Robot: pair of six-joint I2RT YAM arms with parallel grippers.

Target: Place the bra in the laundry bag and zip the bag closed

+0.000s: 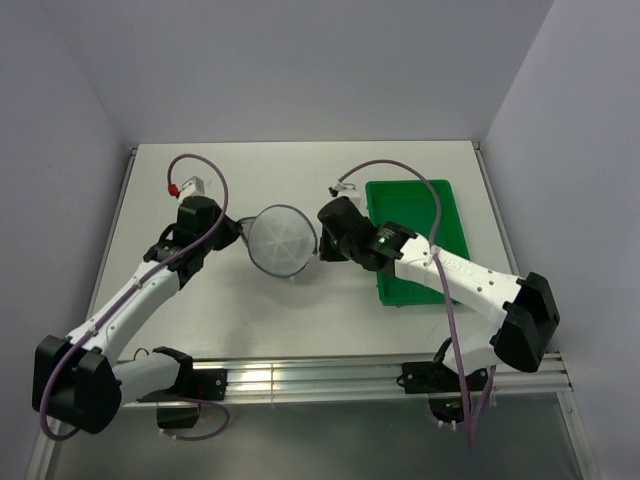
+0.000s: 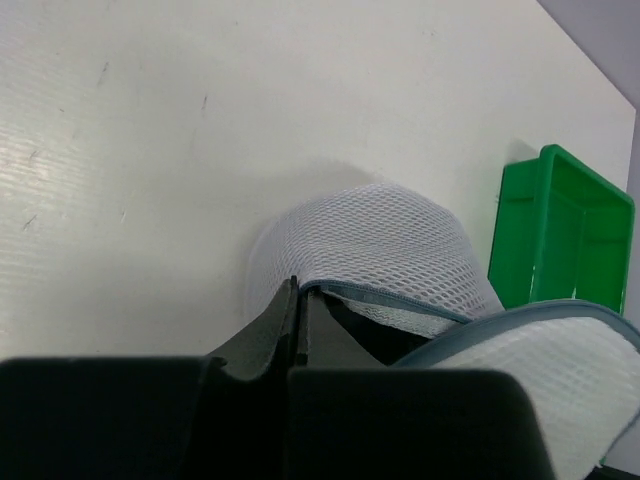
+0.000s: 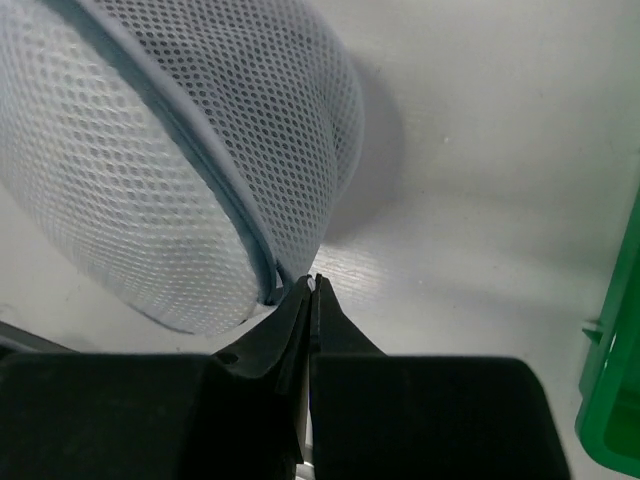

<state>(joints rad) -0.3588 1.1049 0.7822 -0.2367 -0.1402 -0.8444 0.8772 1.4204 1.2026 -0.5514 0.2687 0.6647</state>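
Firstly, the left gripper point(image 1: 237, 233) stood at the left edge of the laundry bag point(image 1: 282, 240). The left wrist view showed its jaws clenched on the mesh wall where the grey zipper rim point(image 2: 400, 300) began. The bag lay at mid-table point(image 1: 300, 170) between the two grippers, with its round lid point(image 2: 560, 380) turned up toward the overhead camera. On the left side a gap showed between lid and body, so the zip was not fully closed there.

The bra was not in open view anywhere. A dark patch inside that gap might have been it, but this could not be confirmed.

The right gripper point(image 1: 322, 248) touched the bag's right edge, with its jaws shut where the zipper seam met them. Whether they pinched the zipper pull or only the tape could not be told. The green tray point(image 1: 420, 215) lay just right of this gripper.

Judgement: the closing stroke would follow the circular rim. The bag lay directly left of the right jaws, and the right arm was nearer the seam's end. The left arm anchored the opposite side.
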